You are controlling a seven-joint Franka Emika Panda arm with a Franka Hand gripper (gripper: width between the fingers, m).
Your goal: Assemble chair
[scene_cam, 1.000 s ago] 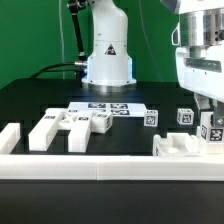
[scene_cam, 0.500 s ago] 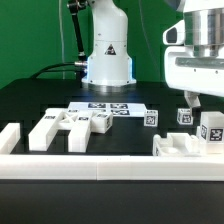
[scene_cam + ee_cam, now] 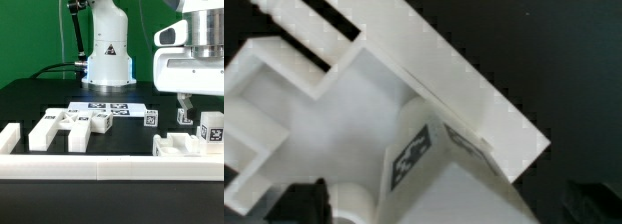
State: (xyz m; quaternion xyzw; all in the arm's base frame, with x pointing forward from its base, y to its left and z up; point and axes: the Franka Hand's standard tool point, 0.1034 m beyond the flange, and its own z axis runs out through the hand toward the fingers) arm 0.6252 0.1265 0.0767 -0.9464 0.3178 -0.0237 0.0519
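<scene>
At the exterior view's right, my gripper (image 3: 204, 104) hangs open just above an upright tagged white post (image 3: 211, 129). One dark finger (image 3: 184, 104) shows clear of the post; the other is cut off by the frame edge. The post stands on a white blocky chair part (image 3: 180, 146). From the wrist view the tagged post (image 3: 416, 156) and the broad white slab (image 3: 331, 110) fill the picture, with my gripper (image 3: 438, 206) spread wide around the post and not pressing it. A grooved white chair piece (image 3: 55, 128) lies at the left.
Two small tagged cubes (image 3: 150, 118) (image 3: 184, 116) and a tagged block (image 3: 103, 121) sit mid-table by the marker board (image 3: 105, 107). A long plain white rail (image 3: 100, 165) runs along the front. The arm's base (image 3: 107, 55) stands at the back.
The gripper opened and let go of the upright tagged post. The post stays standing on the white part.
</scene>
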